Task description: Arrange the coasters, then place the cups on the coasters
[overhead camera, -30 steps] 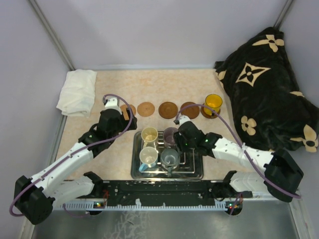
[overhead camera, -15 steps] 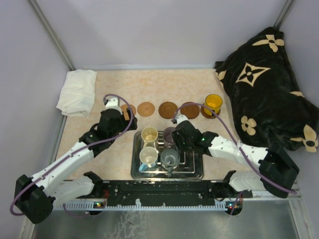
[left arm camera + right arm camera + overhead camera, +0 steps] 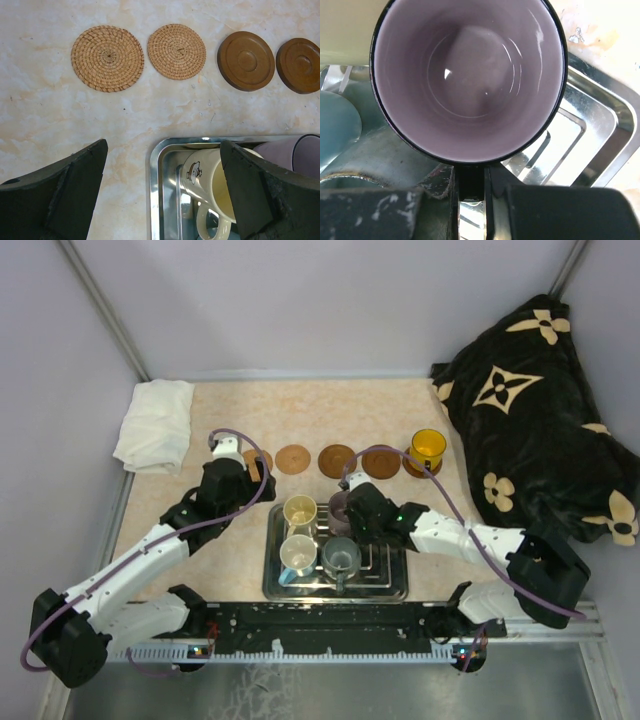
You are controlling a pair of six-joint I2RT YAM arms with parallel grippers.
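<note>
Right gripper (image 3: 471, 197) was clamped together on the handle of the purple cup (image 3: 470, 75), fingers pinching it from both sides. The cup stood upright and empty over the back middle part of the metal tray (image 3: 600, 130); could not tell whether its base touched the tray floor. From above, the right gripper (image 3: 352, 510) covered most of the purple cup (image 3: 340, 504), which was just right of the cream-yellow cup (image 3: 300, 510) in the tray's back left corner. White cup with blue handle (image 3: 297, 555) sat in the tray's front left, the grey cup (image 3: 341, 557) in front of the purple cup, both inside the metal tray (image 3: 385, 585). Left gripper (image 3: 164, 150) hung with fingers wide apart, holding nothing, above the tray's back left corner and the bare table beside it. Beyond the tray's back edge lay a row of coasters: outer woven coaster (image 3: 107, 58), inner woven coaster (image 3: 176, 51), then two smooth wooden coasters (image 3: 246, 61) (image 3: 300, 65), none touching its neighbour. Past the tray's back right corner, the orange-yellow cup (image 3: 428, 445) stood on the fifth coaster (image 3: 420, 470). White cloth (image 3: 155, 425) lay well left of the tray; black flower-patterned fabric (image 3: 540, 410) was heaped well to its right.
</note>
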